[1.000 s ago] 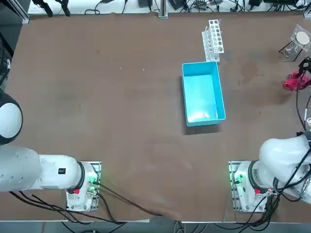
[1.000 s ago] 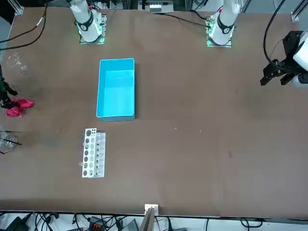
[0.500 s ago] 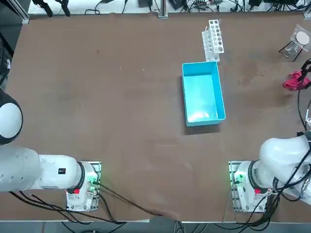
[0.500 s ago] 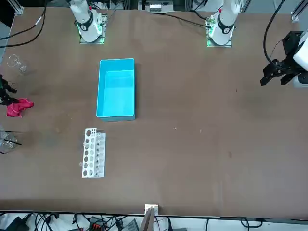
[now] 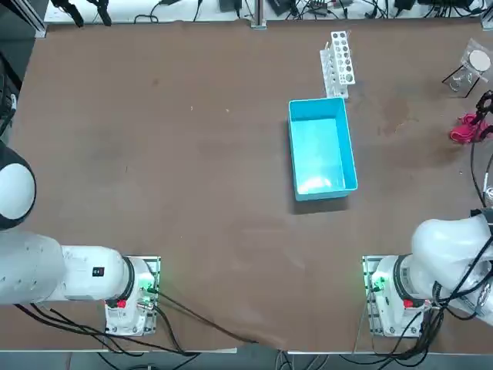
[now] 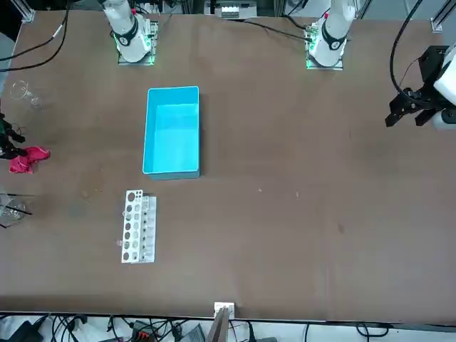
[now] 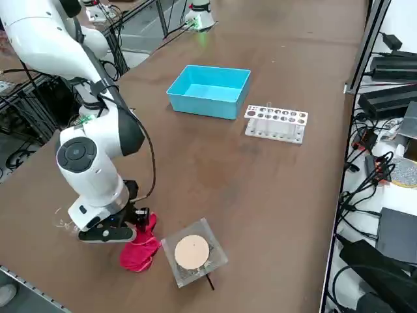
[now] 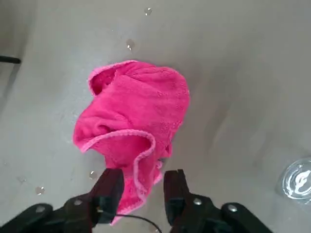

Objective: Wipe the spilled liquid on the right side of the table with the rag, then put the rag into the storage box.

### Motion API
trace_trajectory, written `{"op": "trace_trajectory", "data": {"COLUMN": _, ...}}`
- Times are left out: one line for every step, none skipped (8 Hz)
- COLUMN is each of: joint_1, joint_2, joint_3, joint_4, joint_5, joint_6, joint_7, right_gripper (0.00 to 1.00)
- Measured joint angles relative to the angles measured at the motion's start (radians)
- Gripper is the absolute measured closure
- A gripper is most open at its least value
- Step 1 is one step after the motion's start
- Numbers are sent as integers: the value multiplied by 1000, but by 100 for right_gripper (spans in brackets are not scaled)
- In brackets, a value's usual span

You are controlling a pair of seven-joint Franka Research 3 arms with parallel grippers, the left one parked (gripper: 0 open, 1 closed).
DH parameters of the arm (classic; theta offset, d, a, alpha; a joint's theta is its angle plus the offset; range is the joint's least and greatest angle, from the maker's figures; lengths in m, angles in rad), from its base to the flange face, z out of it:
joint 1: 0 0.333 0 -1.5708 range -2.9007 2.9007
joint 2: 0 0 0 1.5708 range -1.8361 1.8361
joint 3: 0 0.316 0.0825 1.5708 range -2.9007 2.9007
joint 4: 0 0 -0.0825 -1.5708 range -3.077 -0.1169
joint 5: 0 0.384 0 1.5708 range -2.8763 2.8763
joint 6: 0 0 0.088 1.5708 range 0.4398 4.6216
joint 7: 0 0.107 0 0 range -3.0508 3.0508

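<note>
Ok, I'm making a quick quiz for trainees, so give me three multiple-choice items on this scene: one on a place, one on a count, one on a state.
1. Where is the wrinkled magenta-pink cloth rag?
A) in the bin
B) on the tabletop
C) in the white rack

2. How many light-blue rectangular plastic bins are there?
A) one
B) two
C) three

3. How does the right pincer stand at the rag?
A) shut
B) lying in the bin
C) open, fingers apart

Key:
1 B: the rag lies on the flat brown tabletop, away from the bin and the white perforated rack.
2 A: only one such bin shows.
3 C: the right pincer has a gap between its fingers, with part of the rag showing there.
</note>
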Motion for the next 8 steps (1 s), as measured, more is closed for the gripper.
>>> {"op": "trace_trajectory", "data": {"joint_1": 0, "joint_2": 1, "joint_3": 0, "joint_4": -1, "joint_5": 0, "joint_6": 0, "joint_7": 0, "right_gripper": 59}}
{"op": "trace_trajectory", "data": {"joint_1": 1, "joint_2": 1, "joint_3": 0, "joint_4": -1, "joint_5": 0, "joint_6": 0, "joint_7": -1, "right_gripper": 61}}
{"op": "trace_trajectory", "data": {"joint_1": 1, "joint_2": 1, "joint_3": 0, "joint_4": -1, "joint_5": 0, "joint_6": 0, "joint_7": -1, "right_gripper": 79}}
{"op": "trace_trajectory", "data": {"joint_1": 1, "joint_2": 1, "joint_3": 1, "joint_4": -1, "joint_5": 0, "joint_6": 0, "joint_7": -1, "right_gripper": 98}}
{"op": "trace_trajectory", "data": {"joint_1": 1, "joint_2": -1, "joint_3": 1, "joint_4": 2, "joint_5": 0, "joint_6": 0, "joint_7": -2, "right_gripper": 99}}
{"op": "trace_trajectory", "data": {"joint_1": 2, "joint_2": -5, "joint_3": 2, "joint_4": 10, "joint_5": 0, "joint_6": -12, "joint_7": -3, "right_gripper": 99}}
{"op": "trace_trajectory", "data": {"joint_1": 2, "joint_2": -13, "joint_3": 6, "joint_4": 32, "joint_5": 0, "joint_6": -48, "joint_7": -6, "right_gripper": 99}}
{"op": "trace_trajectory", "data": {"joint_1": 3, "joint_2": -30, "joint_3": 17, "joint_4": 68, "joint_5": 0, "joint_6": -116, "joint_7": -7, "right_gripper": 99}}
